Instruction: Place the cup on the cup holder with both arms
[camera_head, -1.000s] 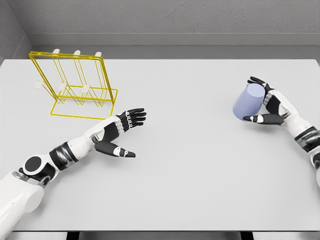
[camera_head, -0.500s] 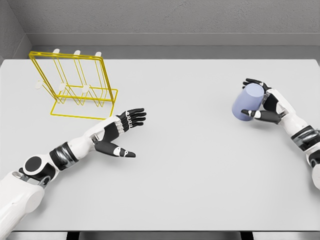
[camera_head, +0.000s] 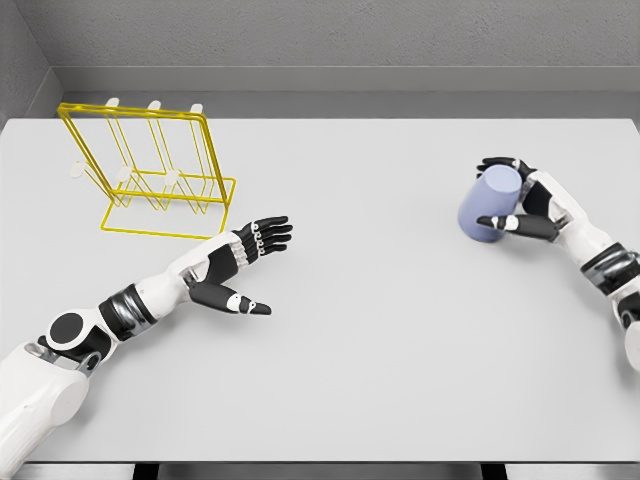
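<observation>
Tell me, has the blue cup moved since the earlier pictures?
Yes. The blue cup, held by the right hand, has shifted slightly left and up, toward the yellow cup holder.

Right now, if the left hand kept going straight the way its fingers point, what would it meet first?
The left hand, open, points up and to the right across bare table. That line looks free: the yellow cup holder sits off to its left, and the cup held by the right hand seems right of the line, though depth is unclear.

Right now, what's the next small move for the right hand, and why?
Probably carry the blue cup leftward toward the open left hand. The right hand already grips it at the table's right side, while the yellow cup holder stands far left, beside the left arm.
</observation>
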